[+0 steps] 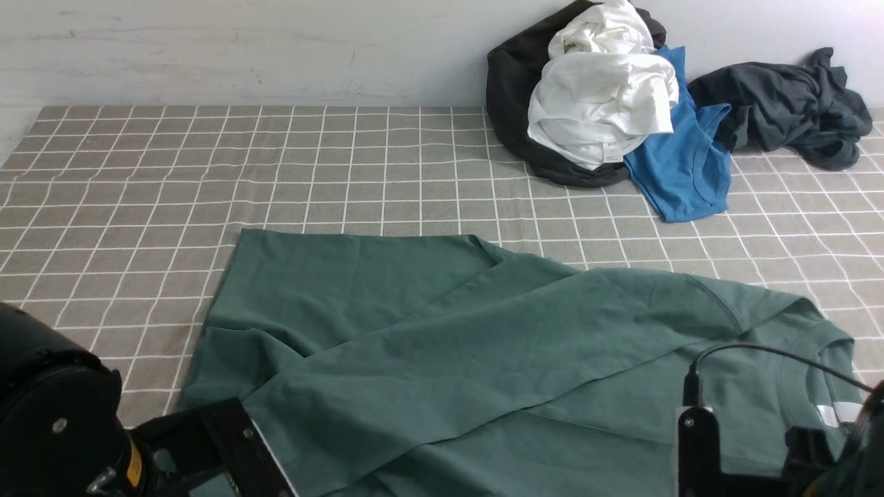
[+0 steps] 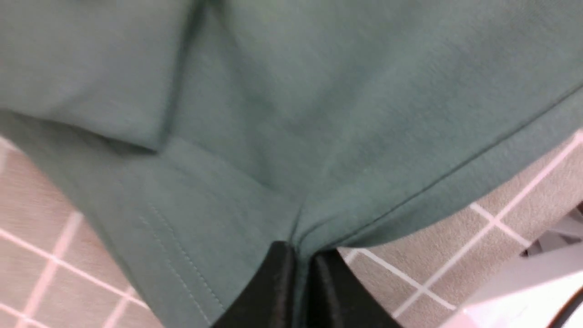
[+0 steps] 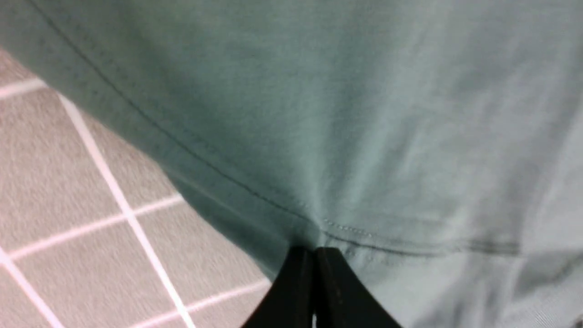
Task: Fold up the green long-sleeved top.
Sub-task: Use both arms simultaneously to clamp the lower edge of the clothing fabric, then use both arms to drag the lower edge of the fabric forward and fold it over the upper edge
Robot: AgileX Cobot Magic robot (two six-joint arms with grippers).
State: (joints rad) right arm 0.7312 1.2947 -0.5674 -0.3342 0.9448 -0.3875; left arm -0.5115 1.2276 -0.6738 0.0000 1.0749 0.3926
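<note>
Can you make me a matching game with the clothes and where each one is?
Things:
1 dark green long-sleeved cotton top
2 crumpled white cloth garment
3 bright blue cloth shirt
4 crumpled charcoal-grey cloth garment

Places:
A heaped highest, against the wall
B far right, by the wall
C spread out nearest the robot
D poking out beneath the white one

Pairs: 1-C, 2-A, 3-D, 4-B.

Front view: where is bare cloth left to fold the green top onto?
Bare checked tablecloth lies beyond the green top to the wall, and along its left side. Far right is crowded: the clothes pile and charcoal garment.
</note>
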